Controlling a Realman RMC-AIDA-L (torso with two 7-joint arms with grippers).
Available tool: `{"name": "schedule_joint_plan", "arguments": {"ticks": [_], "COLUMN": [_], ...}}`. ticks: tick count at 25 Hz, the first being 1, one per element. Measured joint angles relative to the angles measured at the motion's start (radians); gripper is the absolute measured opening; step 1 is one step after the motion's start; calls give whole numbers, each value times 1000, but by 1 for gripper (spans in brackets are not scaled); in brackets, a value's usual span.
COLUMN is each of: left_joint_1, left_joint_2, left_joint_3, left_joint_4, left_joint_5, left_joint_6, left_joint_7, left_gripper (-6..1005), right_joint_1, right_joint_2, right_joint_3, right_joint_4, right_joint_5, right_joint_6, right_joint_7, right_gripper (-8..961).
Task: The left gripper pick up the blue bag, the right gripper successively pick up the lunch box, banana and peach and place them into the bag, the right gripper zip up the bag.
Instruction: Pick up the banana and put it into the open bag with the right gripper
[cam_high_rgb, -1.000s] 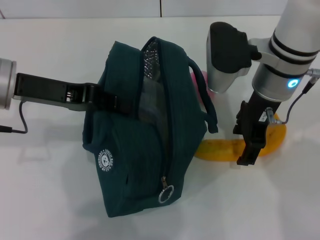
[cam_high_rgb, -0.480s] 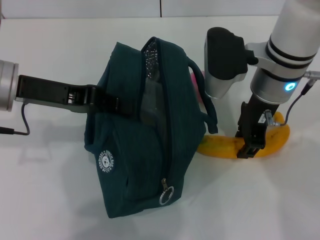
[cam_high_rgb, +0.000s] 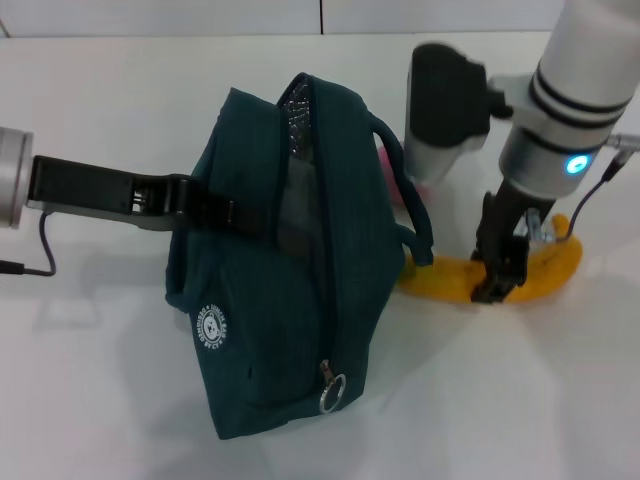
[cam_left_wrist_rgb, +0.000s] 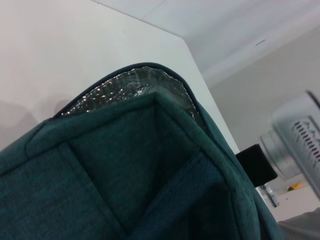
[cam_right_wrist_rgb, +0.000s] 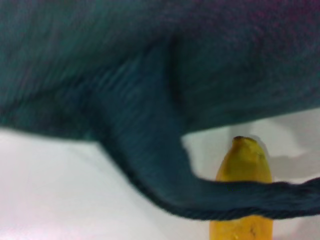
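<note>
Right tool: straddling the banana on the bench, grip unclear.
Left tool: pinching the bag.

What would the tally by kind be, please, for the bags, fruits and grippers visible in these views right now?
Bags: 1, the blue bag.
Fruits: 2, the banana and the peach, only a pink sliver showing behind the bag.
Grippers: 2, the left gripper at the bag's side and the right gripper down on the banana.
Total: 5.

Peach mostly hidden behind blue bag.
</note>
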Motion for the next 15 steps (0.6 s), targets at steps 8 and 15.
{"name": "schedule_joint_plan", "arguments": {"ticks": [8,15], "left_joint_1": [8,16], "left_joint_2": [4,10], "left_joint_3": [0,-7], "left_joint_4": [8,9], "left_joint_5": [-7,-68], "left_joint_6": [3,29], "left_joint_7": [0,0], "left_gripper": [39,39], "right_joint_1": [-75,-125], "right_joint_2": [-6,-12], "right_joint_3": [285,612], "right_joint_4": [-193,-297], "right_joint_5": [-135,-109], "right_joint_6": [-110,-152], "right_joint_7": [50,62], "right_gripper": [413,414]}}
